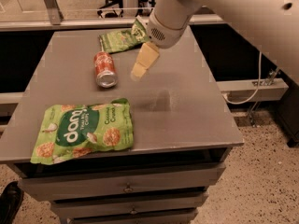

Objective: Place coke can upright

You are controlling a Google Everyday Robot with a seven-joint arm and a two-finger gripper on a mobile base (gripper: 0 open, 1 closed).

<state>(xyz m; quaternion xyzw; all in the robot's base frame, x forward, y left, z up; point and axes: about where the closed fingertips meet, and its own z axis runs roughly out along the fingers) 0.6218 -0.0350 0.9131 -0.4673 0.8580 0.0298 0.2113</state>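
Observation:
The coke can (105,69), red-orange with white markings and a silver end facing me, lies on its side on the grey table top (191,111), left of centre. My gripper (139,71), cream-coloured at its tip, hangs from the white arm that comes in from the upper right. It is well above the table, a short way to the right of the can and apart from it. It holds nothing that I can see.
A large green Dang snack bag (84,132) lies flat at the front left corner. A second green bag (119,38) lies at the back, behind the can. Drawers (126,188) sit below the table top. A white cable (252,92) hangs to the right.

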